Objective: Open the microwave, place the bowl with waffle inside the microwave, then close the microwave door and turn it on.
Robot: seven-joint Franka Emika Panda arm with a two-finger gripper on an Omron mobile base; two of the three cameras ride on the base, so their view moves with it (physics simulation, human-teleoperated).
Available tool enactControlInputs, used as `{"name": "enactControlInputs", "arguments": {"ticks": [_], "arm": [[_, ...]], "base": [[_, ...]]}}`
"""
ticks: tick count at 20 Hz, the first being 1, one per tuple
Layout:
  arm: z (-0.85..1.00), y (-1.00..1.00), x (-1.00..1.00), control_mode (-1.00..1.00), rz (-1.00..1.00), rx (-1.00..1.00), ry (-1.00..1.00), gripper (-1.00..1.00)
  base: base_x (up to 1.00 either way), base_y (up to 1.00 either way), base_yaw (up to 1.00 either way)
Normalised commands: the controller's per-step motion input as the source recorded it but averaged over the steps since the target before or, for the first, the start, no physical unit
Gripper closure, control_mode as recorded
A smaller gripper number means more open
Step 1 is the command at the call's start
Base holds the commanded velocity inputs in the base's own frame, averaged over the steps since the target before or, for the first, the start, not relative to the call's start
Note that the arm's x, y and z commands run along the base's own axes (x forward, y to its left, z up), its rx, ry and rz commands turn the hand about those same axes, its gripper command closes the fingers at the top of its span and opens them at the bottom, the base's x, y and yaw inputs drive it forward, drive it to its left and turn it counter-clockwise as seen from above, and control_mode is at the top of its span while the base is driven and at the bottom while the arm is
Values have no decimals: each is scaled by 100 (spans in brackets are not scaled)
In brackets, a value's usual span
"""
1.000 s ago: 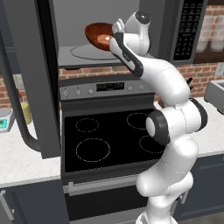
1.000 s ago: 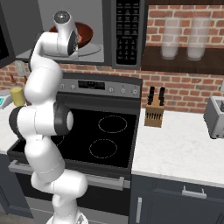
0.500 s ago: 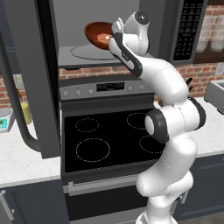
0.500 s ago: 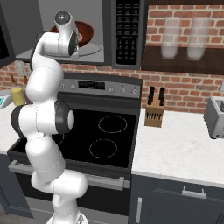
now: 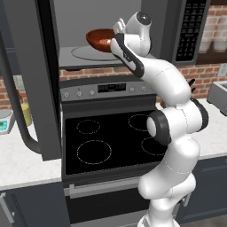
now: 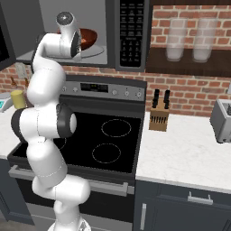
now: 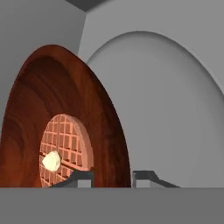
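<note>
Inside, waffle (image 7: pixel 64 151) (hand view) in bowl (image 7: pixel 65 118)

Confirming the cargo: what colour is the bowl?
Glossy reddish-brown bowl, clearest in the hand view.

White robot arm rises from its base, bends at a dark elbow joint, then reaches up toward 11 o'clock in the left base view. The gripper (image 7: pixel 112 175) points forward, its two dark fingertips (image 7: pixel 83 177) open around the rim of the bowl (image 7: pixel 65 113).
</note>
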Motion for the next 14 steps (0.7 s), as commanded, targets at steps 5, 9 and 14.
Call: {"name": "enactControlInputs", "arguments": {"ticks": [5, 9, 14], "arm": [[0, -2, 0, -100, 1, 0, 0, -100], [0, 0, 0, -100, 0, 0, 0, -100], [0, -3, -3, -100, 0, 0, 0, -100]], "base": [[0, 0, 0], [0, 0, 0], [0, 0, 0]]}}
